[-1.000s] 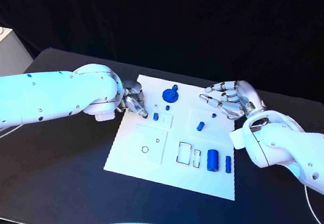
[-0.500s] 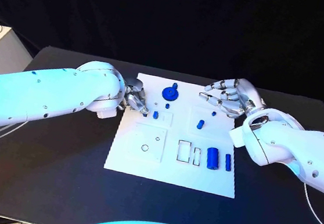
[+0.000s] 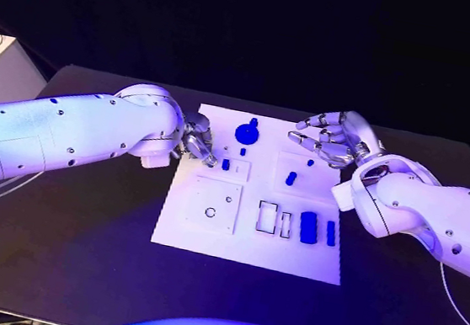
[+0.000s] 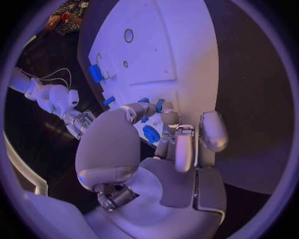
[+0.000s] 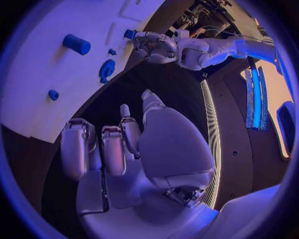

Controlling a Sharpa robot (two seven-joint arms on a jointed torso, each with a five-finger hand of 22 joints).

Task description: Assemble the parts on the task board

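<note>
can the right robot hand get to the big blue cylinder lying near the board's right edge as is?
Probably yes. The right robot hand hovers over the white task board's far right corner, holding nothing, and the big blue cylinder lies exposed with nothing over it; the hand would only need to pull back toward it.

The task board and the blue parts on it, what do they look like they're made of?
Task board: probably rigid plastic or painted sheet; flat, matte white, with cleanly cut recesses. Blue parts: probably moulded or printed plastic; uniform opaque colour, matte, no metallic shine.
</note>
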